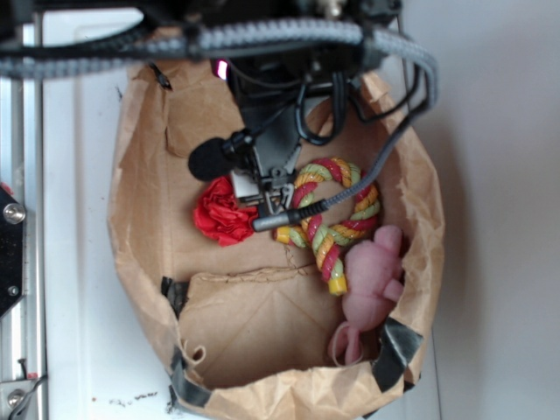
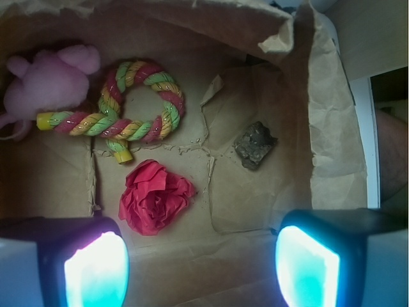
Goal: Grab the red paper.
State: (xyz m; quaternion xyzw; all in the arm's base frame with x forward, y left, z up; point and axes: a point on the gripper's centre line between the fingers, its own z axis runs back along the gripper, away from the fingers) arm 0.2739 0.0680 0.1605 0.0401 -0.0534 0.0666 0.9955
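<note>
The red paper (image 2: 154, 196) just ahead of the gripper (image 2: 202, 262) is thin, matt, creased into ruffled folds. Beyond it the rope toy (image 2: 131, 105) is twisted cord in red, yellow and green, with a faint sheen on its strands. To the far left of that, the pink plush toy (image 2: 46, 83) is soft and fuzzy. The brown paper bag (image 2: 332, 115) around everything is coarse kraft paper, wrinkled and torn at the edges. The gripper's pads (image 2: 96, 272) look smooth, translucent and glowing.
</note>
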